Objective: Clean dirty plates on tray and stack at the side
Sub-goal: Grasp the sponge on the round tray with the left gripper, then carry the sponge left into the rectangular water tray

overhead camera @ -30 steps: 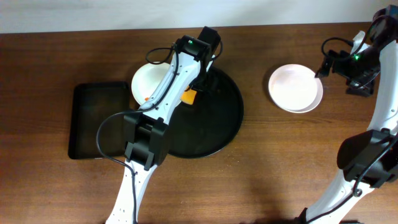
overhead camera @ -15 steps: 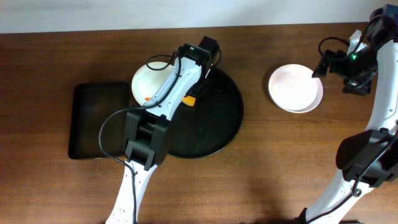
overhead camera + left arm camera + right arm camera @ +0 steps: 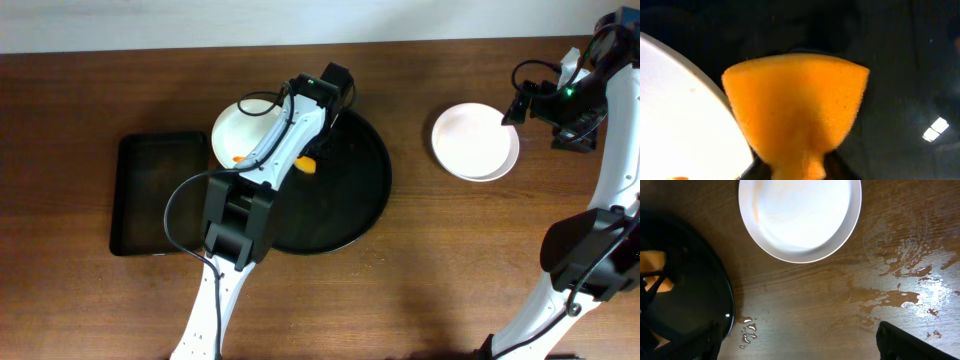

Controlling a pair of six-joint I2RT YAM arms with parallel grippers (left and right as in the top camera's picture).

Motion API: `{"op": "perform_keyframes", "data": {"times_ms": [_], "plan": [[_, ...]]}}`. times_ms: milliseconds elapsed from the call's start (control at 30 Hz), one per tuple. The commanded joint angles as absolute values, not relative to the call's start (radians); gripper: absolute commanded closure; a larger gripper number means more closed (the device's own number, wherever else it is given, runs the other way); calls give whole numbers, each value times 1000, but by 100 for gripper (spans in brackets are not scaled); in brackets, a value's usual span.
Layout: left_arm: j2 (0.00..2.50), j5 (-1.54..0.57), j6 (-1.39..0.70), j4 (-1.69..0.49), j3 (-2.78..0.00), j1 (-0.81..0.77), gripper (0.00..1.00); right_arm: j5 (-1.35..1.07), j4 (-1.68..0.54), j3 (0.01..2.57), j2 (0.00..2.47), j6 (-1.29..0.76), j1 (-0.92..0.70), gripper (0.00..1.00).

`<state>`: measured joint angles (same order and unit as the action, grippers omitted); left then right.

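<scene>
A white plate [image 3: 245, 128] with a small orange smear sits on the upper left of the round black tray [image 3: 350, 205], overhanging its rim. My left gripper [image 3: 310, 158] is over the tray just right of this plate, shut on an orange sponge [image 3: 795, 107] that bulges out past the fingertips. The plate's edge [image 3: 680, 115] shows beside the sponge. White plates [image 3: 474, 141] lie stacked on the bare wood to the right. My right gripper [image 3: 800, 350] hovers open above the table near that stack [image 3: 800, 215], holding nothing.
A rectangular black tray [image 3: 160, 195] lies left of the round one. Water puddles [image 3: 905, 280] and drops [image 3: 746, 330] wet the wood near the stacked plates. The left arm [image 3: 235, 230] crosses the round tray's left side.
The left gripper has closed on the orange sponge, squeezing it narrower, and shifted slightly. The right arm moved a little left, then stayed still.
</scene>
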<state>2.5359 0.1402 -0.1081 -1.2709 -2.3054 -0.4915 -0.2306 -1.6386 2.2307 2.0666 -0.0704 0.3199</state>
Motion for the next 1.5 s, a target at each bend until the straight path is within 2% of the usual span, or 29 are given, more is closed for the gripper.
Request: {"op": "perform_keyframes", "data": {"times_ms": [0, 33, 67, 200, 333, 467, 667, 767, 867, 933, 1133, 1167, 1200, 1300, 1367, 1400, 1433, 1467], "plan": [[2548, 138, -107, -1333, -2426, -488, 93, -241, -1637, 2228, 2051, -59, 315, 1], [2546, 131, -107, -1400, -2516, -488, 100, -240, -1638, 2228, 2051, -60, 315, 1], [2544, 120, -107, -1500, -2682, -488, 100, -248, -1639, 2228, 2050, -60, 314, 1], [2543, 117, -107, -1689, -3006, -447, 100, -316, -1658, 2228, 2050, -59, 282, 1], [2512, -9, -111, -1688, -3013, -304, 100, -337, -1626, 2228, 2050, -47, 118, 0], [2503, -252, -111, -1688, -3013, -97, 100, -337, -1447, 2228, 2067, -47, -128, 1], [2471, -277, -110, -1689, -3010, 78, 100, -201, -1091, 2226, 2214, -17, -434, 1], [2447, -276, -101, -1689, -2939, 110, 100, -201, -931, 2226, 2321, 22, -503, 1], [2378, -246, -57, -1689, -2720, 128, 100, -198, -819, 2226, 2423, 23, -517, 1], [2331, -179, -54, -1689, -2567, 150, 100, -199, -780, 2226, 2463, 23, -515, 1], [2317, -151, -55, -1688, -2366, 207, 100, -235, -706, 2225, 2545, 22, -523, 1], [2317, -130, -55, -1687, -2341, 211, 100, -235, -690, 2225, 2560, 22, -524, 3], [2317, -106, -58, -1680, -2316, 212, 100, -235, -680, 2225, 2568, 22, -524, 14], [2317, -89, -67, -1649, -2260, 215, 100, -236, -680, 2226, 2565, 22, -524, 61], [2317, -89, -85, -1618, -2238, 214, 100, -236, -682, 2226, 2563, 22, -523, 64], [2317, -88, -86, -1604, -2220, 214, 100, -236, -685, 2226, 2563, 22, -523, 60], [2317, -88, -85, -1588, -2194, 214, 100, -236, -685, 2226, 2563, 22, -525, 51], [2317, -88, -85, -1578, -2171, 214, 100, -236, -683, 2226, 2563, 22, -526, 50]]}}
